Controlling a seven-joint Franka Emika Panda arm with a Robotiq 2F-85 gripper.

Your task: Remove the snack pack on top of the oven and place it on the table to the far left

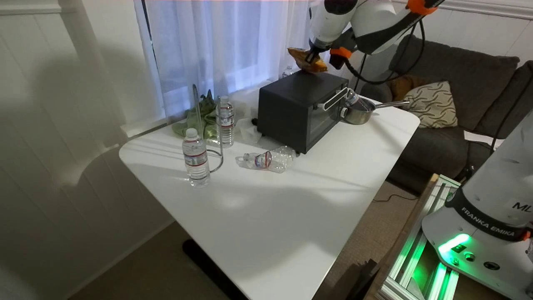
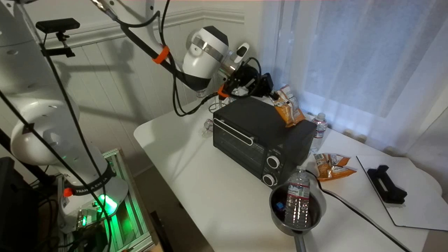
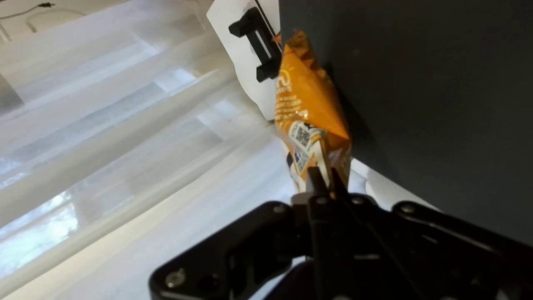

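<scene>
My gripper (image 3: pixel 327 177) is shut on the upper edge of the orange snack pack (image 3: pixel 312 100) in the wrist view. In both exterior views the fingertips (image 1: pixel 310 57) (image 2: pixel 274 96) pinch the pack (image 1: pixel 318 65) (image 2: pixel 289 109), which hangs tilted at the back part of the oven's top. I cannot tell whether its lower end touches the oven. The black oven (image 1: pixel 283 112) stands on the white table (image 1: pixel 258 225) in both exterior views (image 2: pixel 252 117). Its dark top also fills the right of the wrist view (image 3: pixel 424 83).
Upright bottles (image 1: pixel 195 160) (image 1: pixel 225 123), a wire stand (image 1: pixel 222 141) and a lying bottle (image 1: pixel 272 160) are beside the oven. A pot (image 2: pixel 274 213) holding a bottle, a second orange packet (image 2: pixel 334 167), a bottle (image 2: pixel 318 131) and a board with black handle (image 2: pixel 386 187) are on its other side.
</scene>
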